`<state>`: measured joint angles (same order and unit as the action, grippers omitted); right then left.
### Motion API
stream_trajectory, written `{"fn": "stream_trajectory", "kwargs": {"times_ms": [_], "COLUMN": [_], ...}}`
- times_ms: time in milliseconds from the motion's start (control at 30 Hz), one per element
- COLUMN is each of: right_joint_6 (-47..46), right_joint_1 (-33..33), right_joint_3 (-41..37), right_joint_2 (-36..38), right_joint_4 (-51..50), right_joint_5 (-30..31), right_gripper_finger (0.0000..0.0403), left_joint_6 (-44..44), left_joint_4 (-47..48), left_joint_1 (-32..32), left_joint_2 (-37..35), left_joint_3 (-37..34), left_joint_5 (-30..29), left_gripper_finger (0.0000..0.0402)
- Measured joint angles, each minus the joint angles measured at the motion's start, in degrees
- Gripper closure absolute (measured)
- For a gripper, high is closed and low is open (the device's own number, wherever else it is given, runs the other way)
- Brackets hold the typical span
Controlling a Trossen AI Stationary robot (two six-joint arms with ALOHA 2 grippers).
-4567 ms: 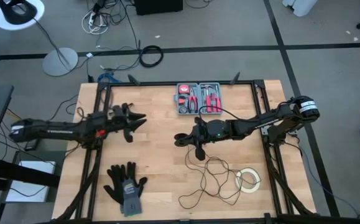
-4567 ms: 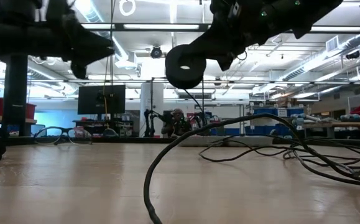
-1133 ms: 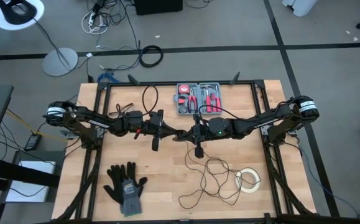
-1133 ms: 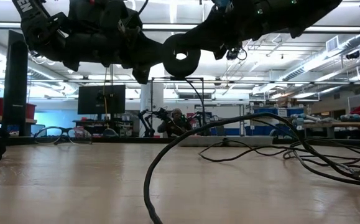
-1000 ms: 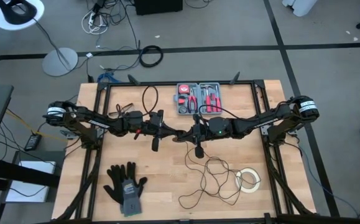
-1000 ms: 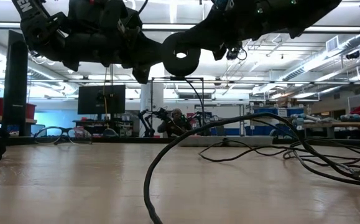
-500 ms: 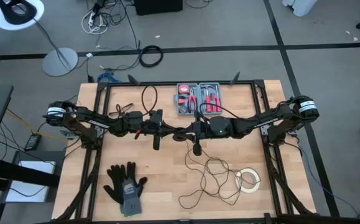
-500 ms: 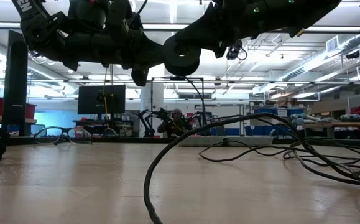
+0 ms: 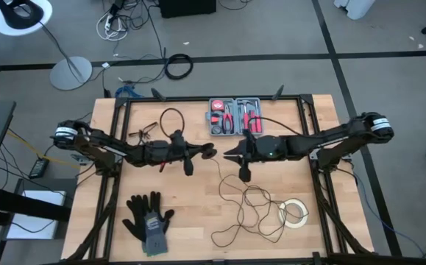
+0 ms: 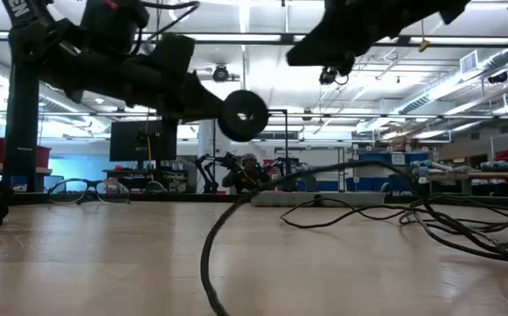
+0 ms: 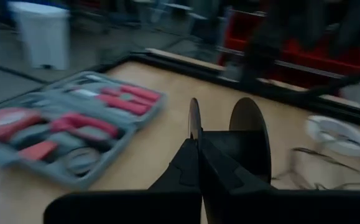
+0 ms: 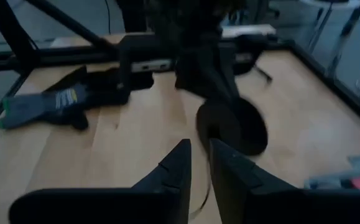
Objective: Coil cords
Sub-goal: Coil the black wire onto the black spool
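The cord is a thin black wire lying in loose loops [image 9: 253,210] on the right half of the table and ending in a round black disc [image 10: 242,114]. My left gripper [image 9: 200,153] reaches in from the table's left and is shut on that disc above the table's middle. My right gripper [image 9: 227,153] stands just right of the disc, a little higher, open, with nothing between its fingers [image 12: 178,167]. The right wrist view shows the disc [image 12: 232,127] ahead of it, apart. In the low view a bend of the wire [image 10: 208,254] rests on the wood. My left gripper pinches the disc at its left rim [image 10: 225,112] between its two fingers, which come in nearly level from the table's left. The disc stands on edge with a flat face toward the near side, lifted clear. The wire's loops lie slack on the table.
A grey tool case [image 9: 235,118] sits at the far middle, a white tape roll [image 9: 293,213] near right, black gloves [image 9: 148,218] near left, and glasses [image 10: 87,189] at the far left. Bare wood lies between the gloves and the loops.
My right gripper has opened, let go of the disc, and drawn back toward the table's right and up. My left gripper, now shut on the disc, has turned and sunk a little, so the disc hangs lower and slightly farther left.
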<state>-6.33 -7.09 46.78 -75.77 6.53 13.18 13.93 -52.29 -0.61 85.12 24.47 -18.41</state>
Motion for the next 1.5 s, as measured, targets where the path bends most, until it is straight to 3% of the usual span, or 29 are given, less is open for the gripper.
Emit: {"fn": "stream_trajectory", "kwargs": {"times_ms": [200,467,600,767,900,1000,1333,1500], "right_joint_6": [-1.93,-6.09,-6.25,-9.06,-13.66,-13.61,-10.58,-10.57], "right_joint_1": [-4.02,-8.49,-10.24,-10.29,-7.66,-5.91,-1.38,-0.86], "right_joint_3": [-0.02,-0.24,-5.56,-18.84,-26.66,-26.46,-10.27,-5.57], "right_joint_2": [2.60,-0.06,-0.41,-0.02,-1.14,-3.42,-21.59,-27.35], "right_joint_4": [-7.62,-11.23,-2.45,20.51,34.43,37.35,37.39,36.85], "right_joint_5": [5.87,11.48,11.70,12.20,12.55,12.49,12.17,12.16], "right_gripper_finger": [0.0359,0.0379,0.0393,0.0399,0.0392,0.0391,0.0388,0.0362], "left_joint_6": [2.53,8.68,10.88,12.59,15.45,16.67,14.79,13.22], "left_joint_4": [-6.64,-9.65,-11.19,-15.04,-16.12,-16.12,-16.56,-17.86], "left_joint_1": [-5.53,-12.79,-16.88,-21.19,-22.59,-22.72,-20.85,-18.12], "left_joint_2": [-0.03,-0.07,-0.07,-0.09,-0.09,-0.09,-0.08,-0.07], "left_joint_3": [-5.22,-9.27,-10.87,-14.02,-16.27,-17.11,-17.18,-16.79], "left_joint_5": [-14.61,-27.74,-32.13,-37.35,-38.69,-39.02,-39.16,-33.91], "left_gripper_finger": [0.0401,0.0401,0.0401,0.0401,0.0401,0.0401,0.0401,0.0401]}}
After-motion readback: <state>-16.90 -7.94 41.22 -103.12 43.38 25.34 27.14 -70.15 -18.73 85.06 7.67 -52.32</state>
